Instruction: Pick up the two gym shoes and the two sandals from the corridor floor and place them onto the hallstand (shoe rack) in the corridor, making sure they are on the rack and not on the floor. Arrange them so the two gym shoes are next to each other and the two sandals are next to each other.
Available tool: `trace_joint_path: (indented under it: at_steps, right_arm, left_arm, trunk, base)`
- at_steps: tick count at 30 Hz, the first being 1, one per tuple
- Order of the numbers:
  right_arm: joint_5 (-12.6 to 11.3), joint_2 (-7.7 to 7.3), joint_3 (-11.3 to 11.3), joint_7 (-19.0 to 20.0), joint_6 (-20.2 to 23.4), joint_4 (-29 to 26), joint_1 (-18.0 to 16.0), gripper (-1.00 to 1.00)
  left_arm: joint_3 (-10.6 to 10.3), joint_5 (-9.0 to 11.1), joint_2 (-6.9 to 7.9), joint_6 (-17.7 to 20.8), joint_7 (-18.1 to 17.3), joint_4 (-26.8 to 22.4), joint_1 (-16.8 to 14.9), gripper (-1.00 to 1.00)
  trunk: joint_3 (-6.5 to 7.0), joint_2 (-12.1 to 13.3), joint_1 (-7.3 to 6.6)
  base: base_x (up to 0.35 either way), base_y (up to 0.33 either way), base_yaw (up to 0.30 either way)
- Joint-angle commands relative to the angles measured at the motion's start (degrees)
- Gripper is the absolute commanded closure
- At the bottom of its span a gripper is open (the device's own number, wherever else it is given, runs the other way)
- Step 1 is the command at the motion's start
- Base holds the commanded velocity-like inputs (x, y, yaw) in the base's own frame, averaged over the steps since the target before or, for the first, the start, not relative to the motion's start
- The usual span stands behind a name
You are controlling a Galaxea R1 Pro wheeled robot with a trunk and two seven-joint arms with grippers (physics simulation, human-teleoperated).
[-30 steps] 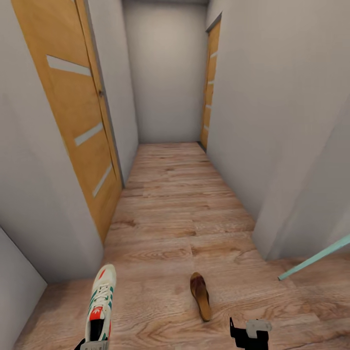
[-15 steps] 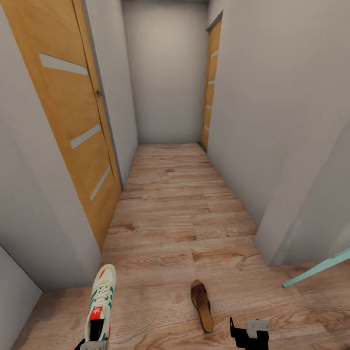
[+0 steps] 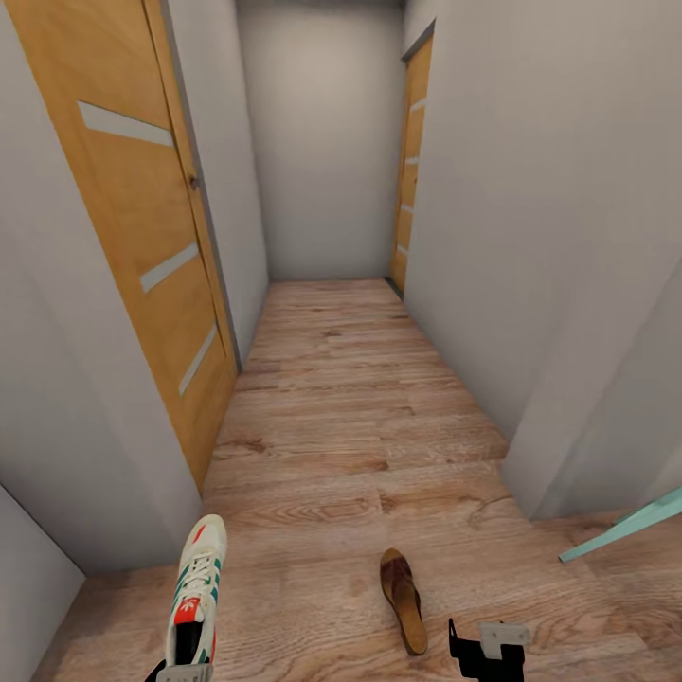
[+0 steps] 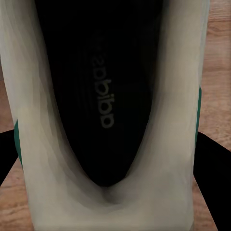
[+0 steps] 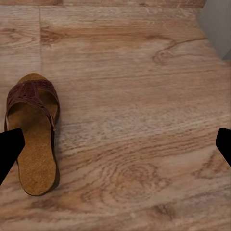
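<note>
From the head view, the left end effector [image 3: 182, 673] grips a gym shoe [image 3: 196, 589] by its heel, toe pointing down the corridor floor [image 3: 350, 407]. A brown sandal [image 3: 402, 586] lies flat on the planks, near the right end effector [image 3: 485, 652].

The left wrist view shows dark fingers [image 4: 211, 168] pinching the shoe's white heel collar.

The right wrist view shows fingertips [image 5: 9, 149] spread wide, empty, one just above the sandal.

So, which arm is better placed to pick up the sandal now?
The right. Its gripper is open and empty beside the sandal; the left gripper holds a gym shoe.
</note>
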Motion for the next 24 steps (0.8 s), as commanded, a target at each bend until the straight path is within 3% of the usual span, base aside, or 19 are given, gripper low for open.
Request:
trace_joint_path:
  at_steps: [1, 20, 24]
  right_arm:
    - [-0.35, 0.0, 0.51, -0.24, -0.09, 0.0, -0.02, -1.0]
    - [-0.27, 0.34, 0.74, -0.11, -0.02, -0.1, -0.02, -1.0]
    - [-0.27, 1.14, 0.79, -0.08, 0.31, -0.74, -0.02, -1.0]
  left_arm:
    - [-0.37, 0.6, 0.04, -0.15, -0.16, 0.04, -0.03, 1.0]
    - [-0.89, -0.13, -0.12, 0.43, -0.73, -0.65, -0.2, 1.0]
    - [-0.96, -0.07, -0.44, 0.79, -0.82, -1.28, -1.15, 1.0]
  trunk:
    - [-0.05, -0.02, -0.01]
    - [-0.05, -0.02, -0.01]
    - [-0.05, -0.02, -0.01]
  base:
    - [0.005, 0.013, -0.008]
    - [0.001, 0.002, -0.001]
    - [0.0, 0.0, 0.0]
